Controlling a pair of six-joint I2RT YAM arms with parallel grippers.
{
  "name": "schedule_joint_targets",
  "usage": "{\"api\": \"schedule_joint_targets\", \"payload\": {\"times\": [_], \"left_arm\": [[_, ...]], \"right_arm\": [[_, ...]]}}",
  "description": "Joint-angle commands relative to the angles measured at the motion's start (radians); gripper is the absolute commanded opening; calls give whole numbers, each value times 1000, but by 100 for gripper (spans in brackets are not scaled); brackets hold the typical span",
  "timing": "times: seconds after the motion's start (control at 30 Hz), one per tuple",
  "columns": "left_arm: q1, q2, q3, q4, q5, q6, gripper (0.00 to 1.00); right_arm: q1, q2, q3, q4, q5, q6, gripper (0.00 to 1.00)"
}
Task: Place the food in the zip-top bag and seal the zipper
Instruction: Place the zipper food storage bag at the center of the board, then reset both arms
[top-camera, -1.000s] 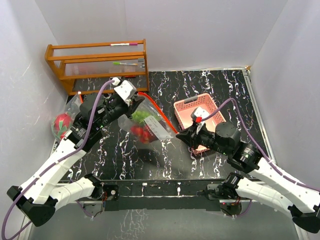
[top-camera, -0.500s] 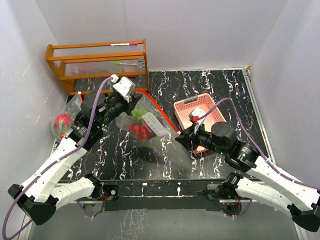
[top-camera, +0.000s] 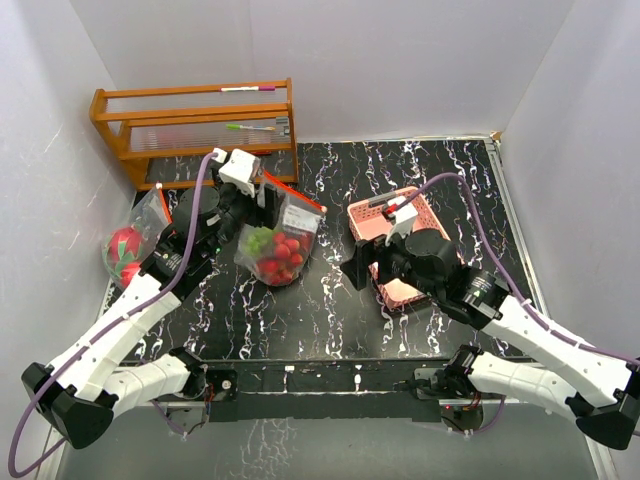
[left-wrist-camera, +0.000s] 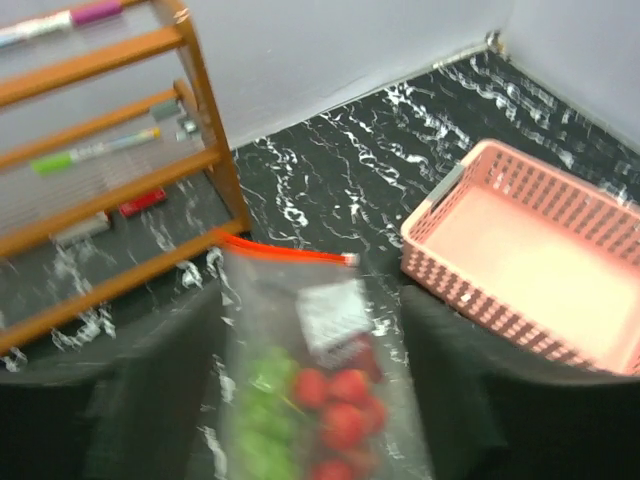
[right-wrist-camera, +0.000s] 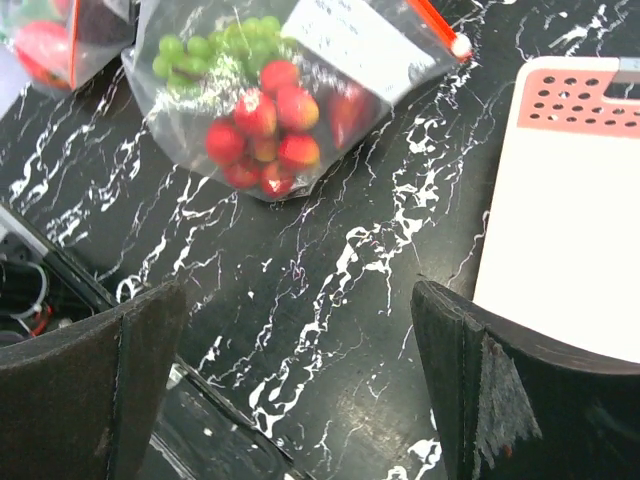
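The clear zip-top bag (top-camera: 278, 240) lies on the black marble table, its orange zipper (top-camera: 296, 196) at the far end. Inside it sits the food: red round fruits (right-wrist-camera: 265, 140) and green grapes (right-wrist-camera: 205, 50). My left gripper (top-camera: 260, 200) hovers over the bag's zipper end. In the left wrist view its fingers (left-wrist-camera: 150, 400) stand apart on either side of the blurred bag (left-wrist-camera: 310, 380), not pinching it. My right gripper (right-wrist-camera: 300, 380) is wide open over bare table, to the right of the bag, with nothing between its fingers.
A second clear bag holding a pink-red dragon fruit (top-camera: 125, 250) lies at the left edge. The pink mesh basket (top-camera: 362, 212) stands right of centre, under my right arm. A wooden rack (top-camera: 195, 125) with pens stands at the back left.
Both grippers have opened and let go of the bag. It has dropped and swung back to the left under the left gripper. The right gripper has barely moved.
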Motion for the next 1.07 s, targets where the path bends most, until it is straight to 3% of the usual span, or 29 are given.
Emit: {"api": "schedule_joint_targets", "payload": {"times": [0.0,0.37,0.5,1.03], "left_arm": [[11,-6,-17,17,-144,-72,95],[24,-39,-42,-74,7,-157,97],[24,-39,-82,-72,76,-193,97],[25,-33,-153,-42,92,-174,97]], "right_arm": [[-1,-27,35,9,130,179,98],[-1,99,61,-158,417,473,99],[-1,124,63,-162,430,492,98],[-1,76,11,-136,459,448,98]]}}
